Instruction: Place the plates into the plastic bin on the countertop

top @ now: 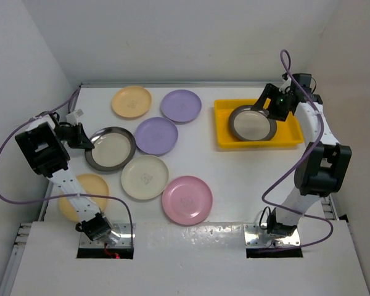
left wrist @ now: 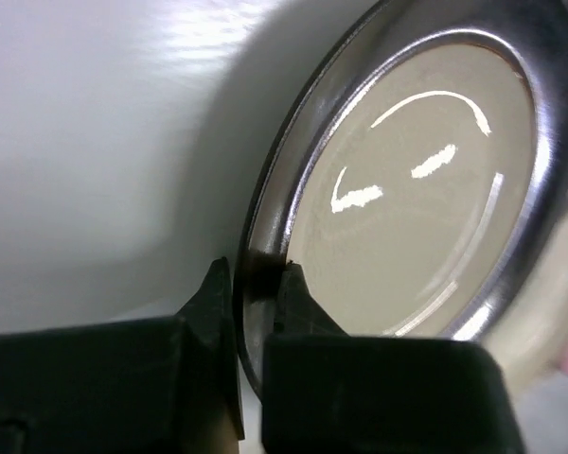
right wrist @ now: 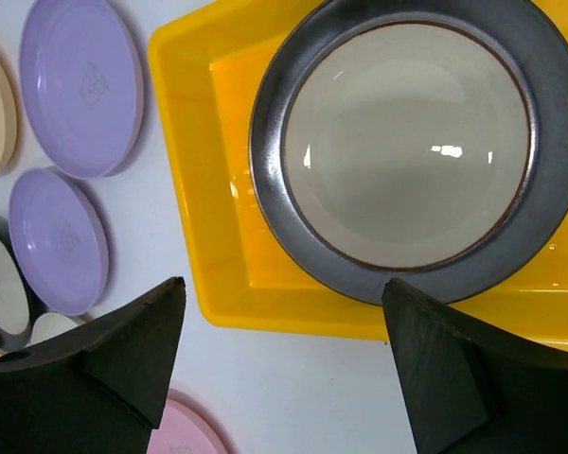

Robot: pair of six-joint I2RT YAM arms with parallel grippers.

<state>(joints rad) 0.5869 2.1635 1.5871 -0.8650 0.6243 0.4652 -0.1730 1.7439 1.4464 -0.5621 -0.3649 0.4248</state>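
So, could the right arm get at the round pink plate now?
Probably yes: the right gripper hangs open and empty over the yellow plastic bin, and the pink plate lies uncovered, nothing stacked on it.

**Top view.** Bright, even, diffuse light falls on the white countertop (top: pixel 234 185). Shadows are faint and soft-edged, and focus is adequate throughout.

**Left wrist view.** The left gripper (left wrist: pixel 254 279) is near-black and blurred. Just beyond its fingertips, the metal plate (left wrist: pixel 407 189) shows curved white glare streaks. A broad soft shadow lies on its outer side, and detail melts out of focus at the far right edge.

**Right wrist view.** You get crisp focus and saturated colour. Ahead of the right gripper (right wrist: pixel 282 288), small glints mark the second metal plate (right wrist: pixel 407 142) and the plastic bin (right wrist: pixel 199 189). The fingers show as featureless black.
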